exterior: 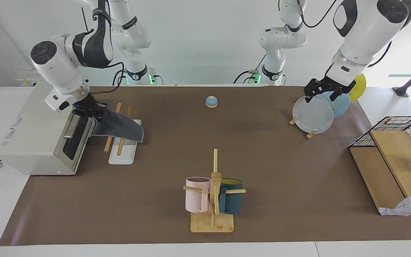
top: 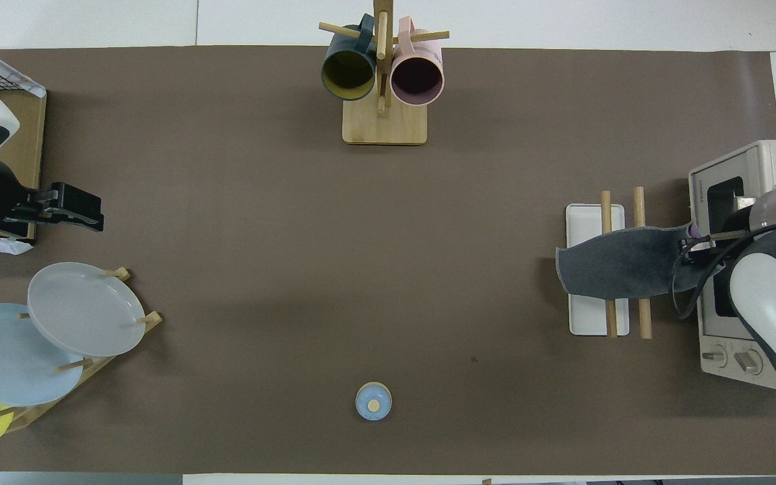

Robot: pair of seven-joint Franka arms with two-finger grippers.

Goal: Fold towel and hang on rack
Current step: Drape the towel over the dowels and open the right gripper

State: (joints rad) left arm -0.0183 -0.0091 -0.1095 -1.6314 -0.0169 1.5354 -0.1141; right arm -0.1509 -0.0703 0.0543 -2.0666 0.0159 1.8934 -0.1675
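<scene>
The towel [exterior: 120, 125] [top: 620, 269] lies dark grey face up across both wooden rods of the rack [exterior: 121, 157] [top: 587, 323]. A sliver of purple shows at its held edge. My right gripper [exterior: 93, 112] [top: 688, 246] is shut on that edge, over the gap between the rack and the oven. The towel's free end hangs past the rack's white base toward the middle of the table. My left gripper [exterior: 321, 98] [top: 95, 214] hangs open and holds nothing, above the plate stand at the left arm's end of the table.
A toaster oven [exterior: 37, 132] [top: 731, 202] stands right beside the rack. A mug stand [exterior: 212, 200] with a pink and a teal mug is far from the robots at mid-table. There is a plate stand [exterior: 314, 114], a small blue bell [exterior: 211, 102], and a wire basket on wooden boards [exterior: 394, 157].
</scene>
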